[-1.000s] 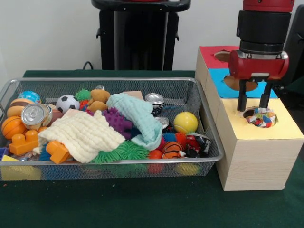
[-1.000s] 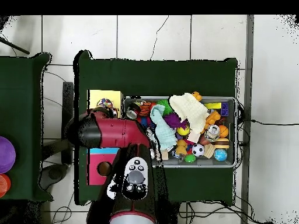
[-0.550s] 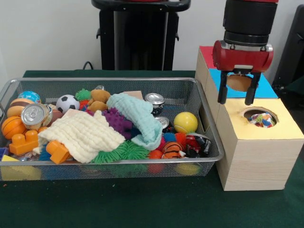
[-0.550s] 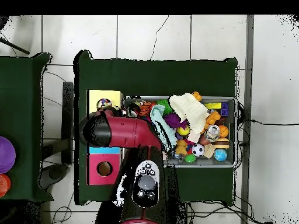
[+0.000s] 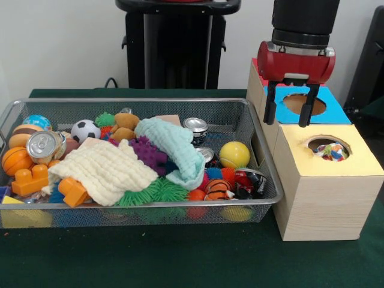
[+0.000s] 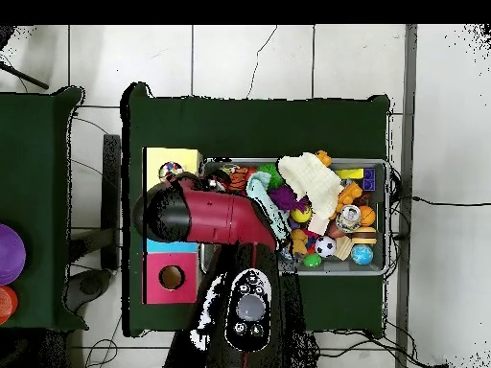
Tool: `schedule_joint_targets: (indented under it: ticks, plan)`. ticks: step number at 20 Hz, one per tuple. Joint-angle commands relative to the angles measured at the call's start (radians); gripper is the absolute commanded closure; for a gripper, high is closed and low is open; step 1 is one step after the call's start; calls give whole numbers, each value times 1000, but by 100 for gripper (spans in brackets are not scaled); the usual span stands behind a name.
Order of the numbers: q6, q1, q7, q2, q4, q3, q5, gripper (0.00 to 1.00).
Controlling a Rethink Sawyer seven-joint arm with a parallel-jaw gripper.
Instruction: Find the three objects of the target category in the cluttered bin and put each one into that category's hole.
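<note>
A dark green cloth (image 5: pixel 180 258) is covering the table; a purple disc (image 6: pixel 10 254) is lying on a neighbouring green table (image 6: pixel 38 134).

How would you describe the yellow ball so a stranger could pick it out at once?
Start at the wire bin and go to its end nearest the wooden box. The yellow ball sits there, just right of the mint cloth and in front of a silver can. It is a smooth yellow ball with a curved seam line like a tennis ball's; the others nearby are patterned or spiky.

Even, soft indoor light (faint shadows only)
</note>
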Motion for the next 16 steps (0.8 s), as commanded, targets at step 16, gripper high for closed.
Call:
schedule_joint_targets:
  ticks: [16]
  plan:
    - [156,43,159,39,9,-34,-33,0]
